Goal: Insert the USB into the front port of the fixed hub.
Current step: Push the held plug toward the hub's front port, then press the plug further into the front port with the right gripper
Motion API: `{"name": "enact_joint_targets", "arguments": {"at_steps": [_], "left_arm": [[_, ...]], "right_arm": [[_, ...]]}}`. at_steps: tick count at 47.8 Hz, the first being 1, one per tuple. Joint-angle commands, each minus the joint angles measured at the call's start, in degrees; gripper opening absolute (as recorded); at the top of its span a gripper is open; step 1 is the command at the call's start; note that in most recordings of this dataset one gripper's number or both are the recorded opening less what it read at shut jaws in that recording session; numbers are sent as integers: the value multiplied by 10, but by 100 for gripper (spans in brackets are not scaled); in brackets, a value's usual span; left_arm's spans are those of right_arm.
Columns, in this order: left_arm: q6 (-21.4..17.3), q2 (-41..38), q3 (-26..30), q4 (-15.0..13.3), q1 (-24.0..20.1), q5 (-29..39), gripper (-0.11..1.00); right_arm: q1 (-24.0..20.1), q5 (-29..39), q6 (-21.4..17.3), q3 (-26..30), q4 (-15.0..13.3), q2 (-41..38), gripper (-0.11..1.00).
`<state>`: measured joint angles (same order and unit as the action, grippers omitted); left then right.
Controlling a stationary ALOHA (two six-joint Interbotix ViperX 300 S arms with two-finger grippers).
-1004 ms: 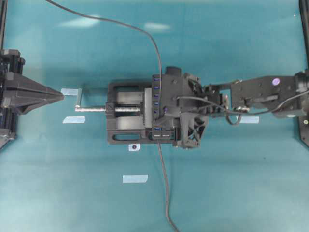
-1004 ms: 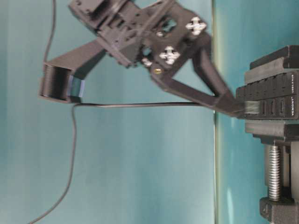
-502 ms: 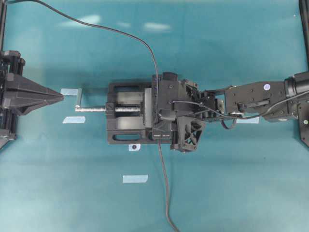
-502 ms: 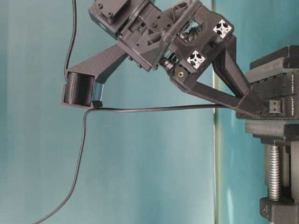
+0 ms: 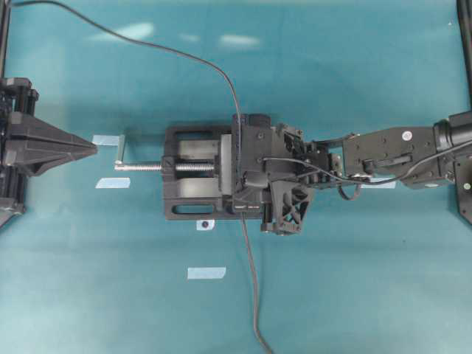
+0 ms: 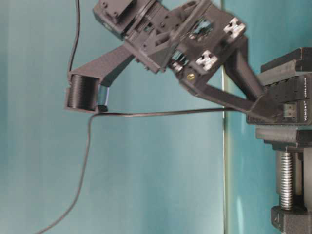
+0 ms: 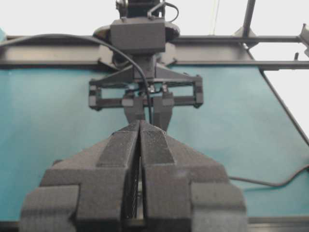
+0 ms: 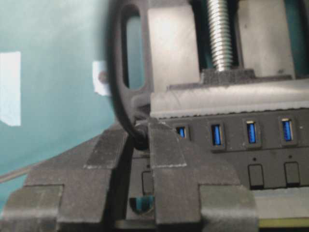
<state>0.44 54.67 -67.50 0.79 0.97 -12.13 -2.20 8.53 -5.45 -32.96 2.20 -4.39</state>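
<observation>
The only writing that can be read is on the end face of the fixed hub [image 6: 291,109] in the table-level view: white letters that look like "VEMONT", with a smaller line beside them too fine to make out.

At the far left of the overhead view the left gripper [image 5: 92,147] rests apart from everything, pointing at a strip of pale tape [image 5: 106,139]; its wrist view shows the two fingers [image 7: 124,159] pressed flat together with nothing between them.

Toward the middle sits the black vise [image 5: 193,172] with its silver screw [image 5: 144,167], and the hub is held along the vise's right side. From overhead most of the hub is buried under the right gripper [image 5: 243,210], so the slots cannot be counted there. The right wrist view does show them: a row of blue slots [image 8: 216,134] with black buttons [image 8: 255,175] below, the leftmost slot partly covered by a finger [image 8: 166,154].

The USB [image 8: 140,141] is clenched between the right gripper's fingertips at the near end of the hub, at the end of the slot row; the plug itself is mostly hidden, and whether it sits in a port cannot be told. Its cable [image 5: 251,280] trails off the top left corner of the overhead view. A second dark cable [image 5: 177,50] runs from the hub's near end off the lower edge
</observation>
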Motion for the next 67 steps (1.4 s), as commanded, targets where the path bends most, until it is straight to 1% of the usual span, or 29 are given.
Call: {"name": "enact_joint_targets", "arguments": {"at_steps": [1, 47, 67], "left_arm": [[2, -2, 6, 1, 0, -5, 0], [2, -2, 5, 1, 1, -5, 0], [2, -2, 7, 1, 0, -5, 0]], "right_arm": [[-10, 0, -7, 7, 0, 8, 7], [-8, 1, -8, 4, 0, -15, 7], [-20, 4, -10, -4, 3, -25, 7]]}}
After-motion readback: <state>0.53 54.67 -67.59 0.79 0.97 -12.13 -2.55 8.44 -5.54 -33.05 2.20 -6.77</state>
